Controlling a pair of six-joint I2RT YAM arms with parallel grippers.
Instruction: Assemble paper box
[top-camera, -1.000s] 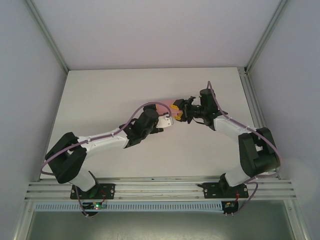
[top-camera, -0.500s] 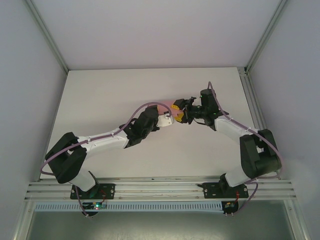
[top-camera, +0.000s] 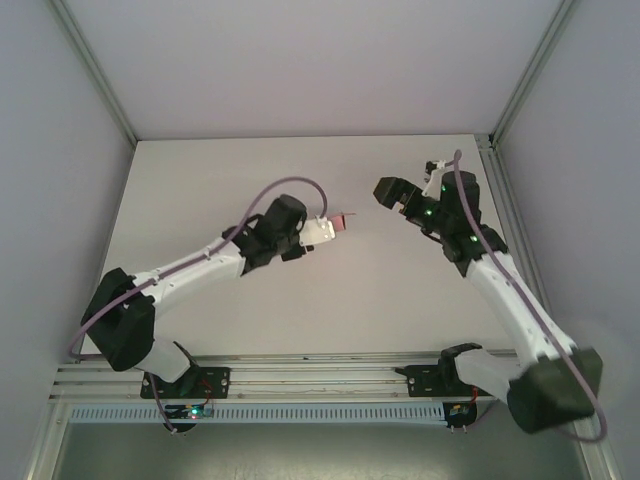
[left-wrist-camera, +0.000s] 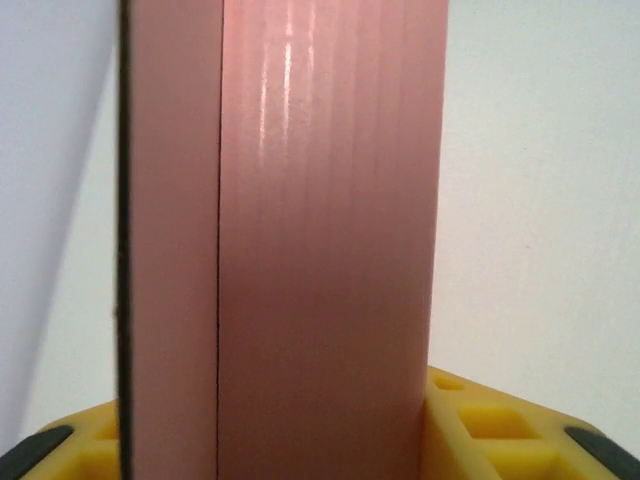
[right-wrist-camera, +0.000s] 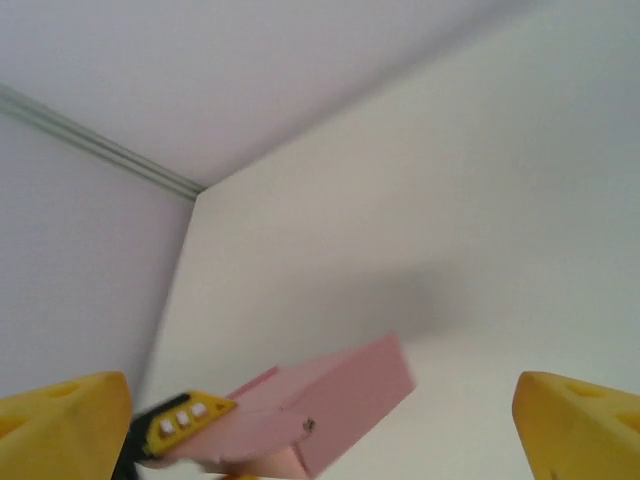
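The paper box (top-camera: 343, 220) is a slim pink rectangular box held off the table at mid-table. My left gripper (top-camera: 328, 228) is shut on one end of it. In the left wrist view the paper box (left-wrist-camera: 320, 230) runs up the middle between the yellow fingers (left-wrist-camera: 480, 420). My right gripper (top-camera: 386, 192) hangs to the right of the box, apart from it, jaws wide open and empty. In the right wrist view the paper box (right-wrist-camera: 335, 395) lies low between the spread yellow fingertips (right-wrist-camera: 575, 420), with a small flap on its near end.
The white table (top-camera: 300, 170) lies under both arms. Grey enclosure walls with aluminium posts (top-camera: 95, 75) stand to the left, right and back. An aluminium rail (top-camera: 320, 375) runs along the near edge.
My right gripper has opened, let go of the box and pulled away up and to the right. My left gripper has closed on the box and carried it slightly back.
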